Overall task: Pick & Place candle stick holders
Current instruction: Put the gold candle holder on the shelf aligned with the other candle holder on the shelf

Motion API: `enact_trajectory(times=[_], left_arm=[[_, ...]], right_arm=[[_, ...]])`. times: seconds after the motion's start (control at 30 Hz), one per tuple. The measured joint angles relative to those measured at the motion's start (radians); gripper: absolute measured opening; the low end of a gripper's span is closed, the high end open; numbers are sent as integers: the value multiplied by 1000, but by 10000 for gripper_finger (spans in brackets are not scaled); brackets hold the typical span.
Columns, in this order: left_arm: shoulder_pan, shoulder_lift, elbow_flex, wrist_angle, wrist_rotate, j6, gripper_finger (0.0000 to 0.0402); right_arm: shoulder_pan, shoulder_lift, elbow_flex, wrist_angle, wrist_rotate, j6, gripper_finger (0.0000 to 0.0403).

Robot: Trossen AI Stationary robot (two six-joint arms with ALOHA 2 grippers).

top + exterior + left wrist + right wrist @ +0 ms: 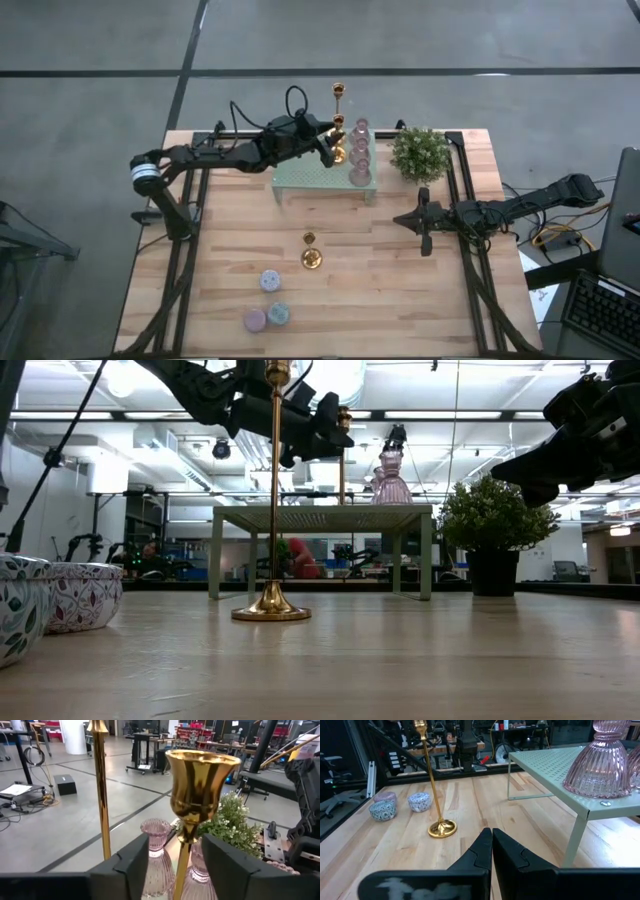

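Observation:
My left gripper (330,148) (175,847) reaches level over the mint-green stand (310,180) and is open. Its fingers stand on either side of the stem of a gold candle stick holder (200,785) (338,124) without touching it. A taller thin gold holder (100,790) (339,92) and pink glass holders (360,152) (157,855) stand beside it on the stand. Another tall gold holder (310,252) (434,795) stands on its round foot on the table. Round pastel holders (268,300) sit near the front. My right gripper (418,222) (491,842) waits shut at the right.
A small bushy green plant (420,152) in a dark pot stands just right of the stand, close to the pink glass holders. The stand's legs (216,555) leave a gap beneath it. Bare wood lies between the tall gold holder and my right gripper.

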State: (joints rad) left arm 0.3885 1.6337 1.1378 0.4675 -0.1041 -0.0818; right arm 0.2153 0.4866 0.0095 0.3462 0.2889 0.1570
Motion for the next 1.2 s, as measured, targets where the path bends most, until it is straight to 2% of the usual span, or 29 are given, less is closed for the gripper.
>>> enact_trajectory(times=[0.17,0.33,0.6,0.97,1.2], left_arm=[[0,0,0,-12,13,-4,232],[0,-23,1,-69,42,22,256],[-13,-73,1,-222,122,58,261],[-37,-189,-39,-346,129,127,261],[-58,-324,-154,-381,261,80,261]], right_arm=[[0,0,0,0,0,0,8],[0,0,0,0,0,0,8],[0,0,0,0,0,0,8],[0,0,0,0,0,0,8],[0,0,1,0,0,0,8]])
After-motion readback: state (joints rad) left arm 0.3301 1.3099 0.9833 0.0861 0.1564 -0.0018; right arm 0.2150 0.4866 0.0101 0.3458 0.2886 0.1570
